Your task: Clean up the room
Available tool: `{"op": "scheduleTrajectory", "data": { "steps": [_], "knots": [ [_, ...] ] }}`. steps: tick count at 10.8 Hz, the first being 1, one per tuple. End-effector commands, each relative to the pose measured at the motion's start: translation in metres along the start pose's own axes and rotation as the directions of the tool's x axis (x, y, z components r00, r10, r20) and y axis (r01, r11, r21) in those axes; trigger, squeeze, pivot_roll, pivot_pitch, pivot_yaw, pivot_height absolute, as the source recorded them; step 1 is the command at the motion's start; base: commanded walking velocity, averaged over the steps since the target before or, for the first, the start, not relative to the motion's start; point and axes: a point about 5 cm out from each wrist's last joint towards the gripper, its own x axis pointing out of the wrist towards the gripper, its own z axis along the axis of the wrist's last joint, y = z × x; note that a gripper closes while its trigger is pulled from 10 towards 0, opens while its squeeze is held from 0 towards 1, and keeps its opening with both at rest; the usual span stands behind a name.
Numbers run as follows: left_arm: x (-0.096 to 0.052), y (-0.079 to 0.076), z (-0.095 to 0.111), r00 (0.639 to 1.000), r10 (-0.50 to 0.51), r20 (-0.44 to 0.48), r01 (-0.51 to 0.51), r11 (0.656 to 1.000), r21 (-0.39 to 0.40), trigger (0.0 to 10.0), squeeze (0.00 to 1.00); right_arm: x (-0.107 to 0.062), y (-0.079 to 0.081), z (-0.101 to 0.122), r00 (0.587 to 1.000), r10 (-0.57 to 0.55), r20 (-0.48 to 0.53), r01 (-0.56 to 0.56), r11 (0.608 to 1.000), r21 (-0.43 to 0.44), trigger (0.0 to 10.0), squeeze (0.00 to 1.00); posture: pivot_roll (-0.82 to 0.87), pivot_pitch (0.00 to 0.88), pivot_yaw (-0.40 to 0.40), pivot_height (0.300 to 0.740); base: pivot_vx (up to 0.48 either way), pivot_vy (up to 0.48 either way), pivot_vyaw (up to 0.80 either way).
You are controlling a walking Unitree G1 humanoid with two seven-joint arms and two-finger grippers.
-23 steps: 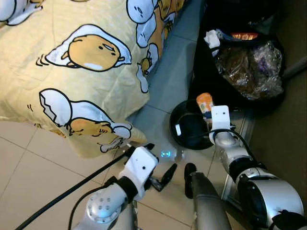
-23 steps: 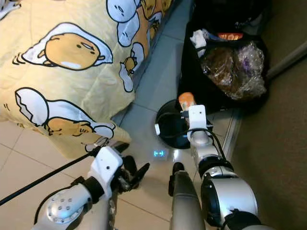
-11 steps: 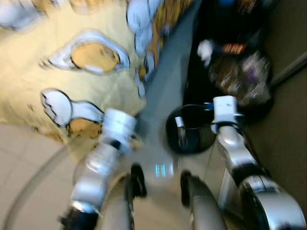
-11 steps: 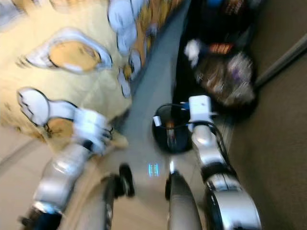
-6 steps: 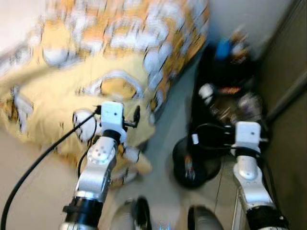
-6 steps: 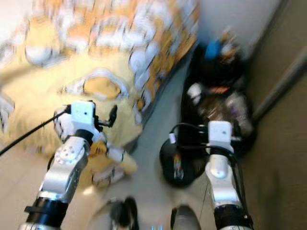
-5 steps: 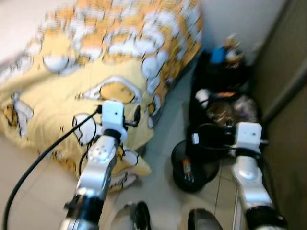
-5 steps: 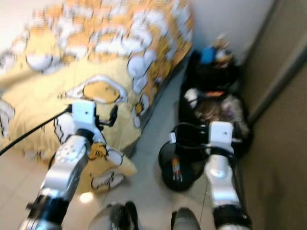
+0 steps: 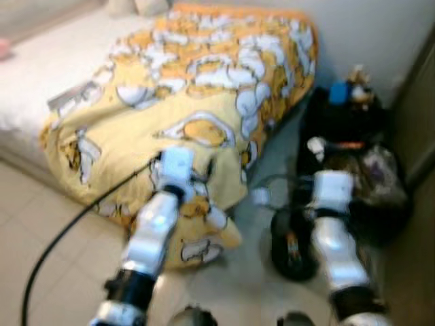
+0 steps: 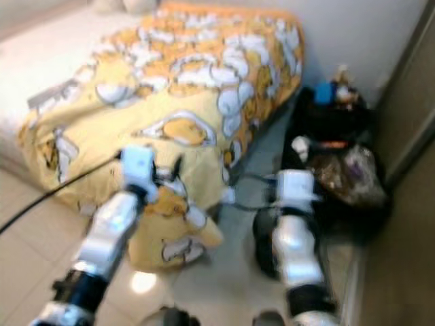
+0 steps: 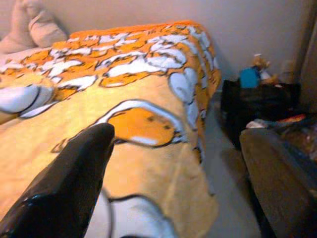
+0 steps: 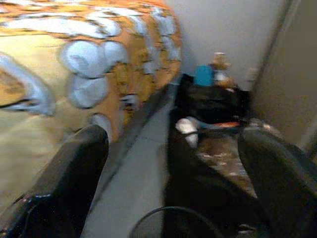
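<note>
both grippers, left (image 11: 173, 173) and right (image 12: 173, 183), spread wide before the soft yellow quilt (image 9: 204, 88) and round black bin (image 9: 292, 241).

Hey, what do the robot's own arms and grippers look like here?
Both arms are silver with black joint bands and a white boxy block at the wrist. A black cable trails from the left arm; thin dark cables loop by the right arm. The left gripper and right gripper have long glossy black fingers.

Blurred black bin (image 9: 293, 246) contents
</note>
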Motion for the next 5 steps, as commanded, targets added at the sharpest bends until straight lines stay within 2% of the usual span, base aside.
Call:
{"op": "scheduleTrajectory", "data": {
  "steps": [1,4,5],
  "knots": [
    [0.001,-0.005,0.002,1.0,-0.014,0.013,0.014,1.0,-0.005,10.0,0.0,0.0,-0.007,-0.006,0.999,-0.009,-0.033,0.008,1.0,-0.013,10.0,0.0,-0.19,0.037,0.118,0.731,0.0,0.476,0.0],
    [0.001,-0.007,-0.008,0.999,-0.034,-0.026,0.035,0.998,0.048,10.0,0.0,0.003,-0.012,-0.008,0.999,-0.015,-0.053,0.013,1.0,-0.028,10.0,0.0,-0.19,0.037,0.113,0.731,0.0,0.479,-0.79],
    [0.002,-0.007,-0.012,0.999,-0.025,-0.046,0.027,0.999,0.035,10.0,0.0,0.001,-0.016,-0.01,0.998,-0.024,-0.061,0.022,0.999,-0.032,10.0,0.0,-0.19,0.039,0.113,0.731,0.0,0.48,-0.79]
  ]
}}
